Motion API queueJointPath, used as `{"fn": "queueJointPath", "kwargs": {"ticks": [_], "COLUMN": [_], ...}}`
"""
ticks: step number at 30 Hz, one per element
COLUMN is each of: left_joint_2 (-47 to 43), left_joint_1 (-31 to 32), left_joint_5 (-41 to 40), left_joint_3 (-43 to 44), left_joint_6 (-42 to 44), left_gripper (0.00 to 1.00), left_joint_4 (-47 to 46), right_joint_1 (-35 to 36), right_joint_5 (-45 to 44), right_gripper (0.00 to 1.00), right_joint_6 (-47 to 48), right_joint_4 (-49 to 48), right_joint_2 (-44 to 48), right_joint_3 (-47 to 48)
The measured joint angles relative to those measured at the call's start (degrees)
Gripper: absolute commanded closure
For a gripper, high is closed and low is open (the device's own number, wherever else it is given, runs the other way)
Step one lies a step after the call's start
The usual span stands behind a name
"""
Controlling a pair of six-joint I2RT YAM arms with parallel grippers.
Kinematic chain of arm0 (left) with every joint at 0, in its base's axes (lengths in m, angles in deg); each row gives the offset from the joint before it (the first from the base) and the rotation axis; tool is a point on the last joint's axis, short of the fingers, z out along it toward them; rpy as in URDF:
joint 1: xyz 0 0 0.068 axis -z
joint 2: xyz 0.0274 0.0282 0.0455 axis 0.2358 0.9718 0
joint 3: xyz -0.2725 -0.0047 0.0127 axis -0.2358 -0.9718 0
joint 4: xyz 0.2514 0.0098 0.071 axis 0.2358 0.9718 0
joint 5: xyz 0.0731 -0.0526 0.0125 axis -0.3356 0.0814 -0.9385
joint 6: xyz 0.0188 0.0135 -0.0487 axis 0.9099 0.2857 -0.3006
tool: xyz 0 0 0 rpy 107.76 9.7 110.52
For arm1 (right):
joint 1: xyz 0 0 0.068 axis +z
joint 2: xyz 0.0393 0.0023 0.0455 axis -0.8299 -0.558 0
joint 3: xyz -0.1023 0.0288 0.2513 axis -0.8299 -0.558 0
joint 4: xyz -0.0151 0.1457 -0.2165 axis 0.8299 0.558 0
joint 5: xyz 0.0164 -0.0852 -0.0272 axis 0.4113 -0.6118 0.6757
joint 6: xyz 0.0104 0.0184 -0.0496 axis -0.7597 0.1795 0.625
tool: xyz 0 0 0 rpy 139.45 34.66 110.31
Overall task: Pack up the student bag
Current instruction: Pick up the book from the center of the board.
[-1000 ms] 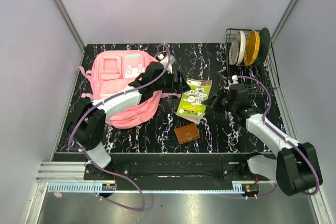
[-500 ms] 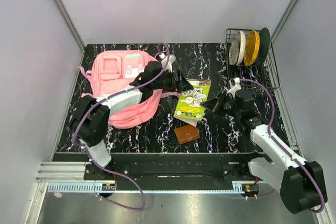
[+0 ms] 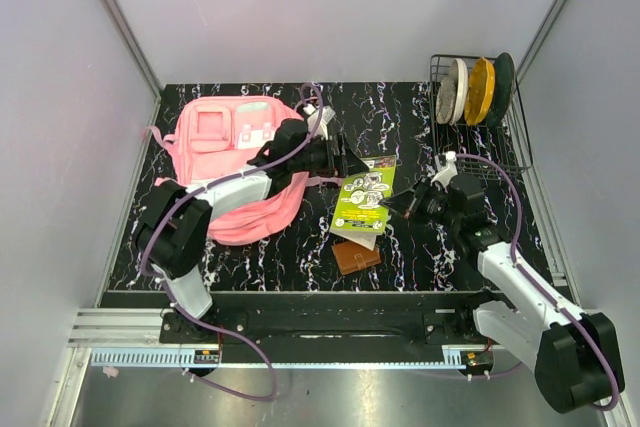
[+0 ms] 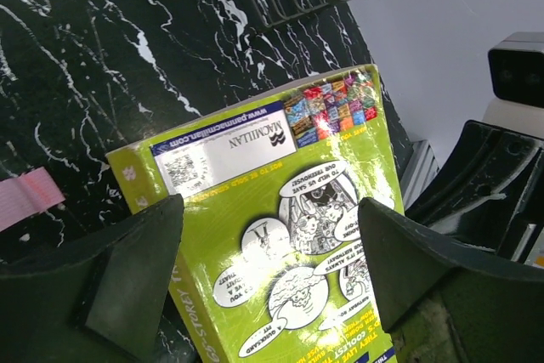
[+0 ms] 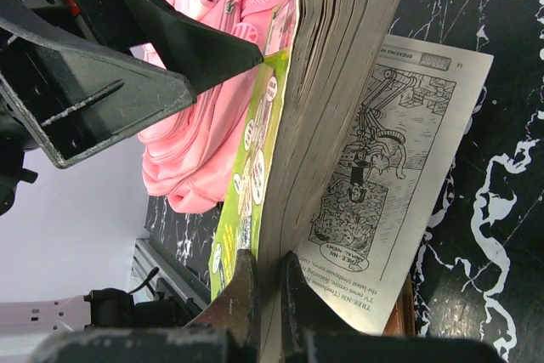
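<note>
We log one green paperback (image 3: pixel 363 197), clamped at one edge by the right gripper (image 5: pixel 265 286); the student bag (image 3: pixel 235 162) lies just left of it. The left gripper (image 3: pixel 348 159) gapes wide at the paperback; we judge a handover, needing those jaws closed next.

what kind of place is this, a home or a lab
Probably a robot lab cell: a left arm and right arm bolted to a rail at the table's near edge, bare white panels boxing it in, and staged props: bag, book, plate rack.
</note>
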Motion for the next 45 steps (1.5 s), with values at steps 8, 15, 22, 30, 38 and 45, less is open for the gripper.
{"fn": "queueJointPath", "kwargs": {"ticks": [8,15,22,30,38,45], "left_joint_2": [-4.2,-3.0,1.4,3.3,3.1,-2.9], "left_joint_1": [-0.2,-0.3,-0.4,-1.1,-1.4,-1.1], "left_joint_5": [-6.5,-6.5,1.6,6.9,8.5,2.0], "left_joint_3": [-0.9,-0.8,-0.8,-0.7,-0.7,-2.1], "left_joint_6": [2.0,0.1,-4.8,-8.7,-9.2,-7.0], "left_gripper": [0.08,0.07,0.11,0.64,1.0,1.0], "left_joint_4": [5.6,6.3,-2.1,-9.4,-11.8,-5.8], "right_joint_1": [0.0,0.0,0.0,0.0,-0.1,0.1], "right_joint_5": [0.0,0.2,1.6,2.4,1.2,-2.3], "right_gripper": [1.0,1.0,1.0,1.0,0.58,0.11], "right_joint_6": [0.0,0.1,0.0,-0.2,-0.3,-1.7], "right_joint_4": [0.6,-0.7,-3.3,-5.3,-4.4,-1.0], "right_joint_2": [1.8,3.4,2.6,2.2,-1.2,-1.0], "right_joint_3": [0.0,0.0,-1.0,-1.6,-1.4,4.2]}}
